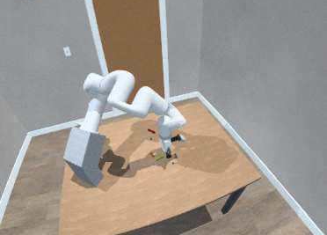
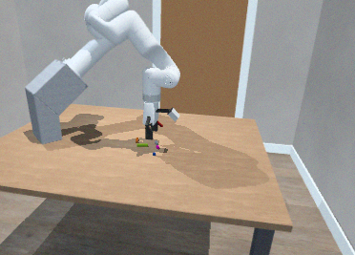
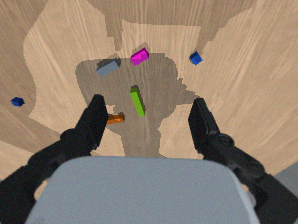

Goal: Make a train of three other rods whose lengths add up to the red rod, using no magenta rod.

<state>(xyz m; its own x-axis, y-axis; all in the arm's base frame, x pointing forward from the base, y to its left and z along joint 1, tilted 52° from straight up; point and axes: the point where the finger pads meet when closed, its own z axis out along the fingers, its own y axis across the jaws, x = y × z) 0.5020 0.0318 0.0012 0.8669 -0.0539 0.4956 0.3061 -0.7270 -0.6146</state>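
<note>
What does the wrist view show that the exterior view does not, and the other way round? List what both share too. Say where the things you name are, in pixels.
Only wrist: a second blue rod (image 3: 17, 102), at the far left.
Only exterior: the red rod (image 2: 159, 124), the white arm (image 2: 153, 49) and the brown door (image 2: 205, 50).
Both: the lime rod (image 2: 142, 145) (image 3: 138, 102), orange rod (image 2: 137, 140) (image 3: 116, 119), magenta rod (image 2: 157, 147) (image 3: 140, 57), one blue rod (image 2: 154, 154) (image 3: 195, 58), the open pincer (image 2: 152, 135) (image 3: 148, 107) and the wooden table (image 2: 215, 193) (image 3: 250, 100).
The grey rod (image 3: 108, 67) is clear in the wrist view, uncertain in the exterior.

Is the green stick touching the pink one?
No, in the wrist view bare wood shows between the green stick and the pink one.
</note>
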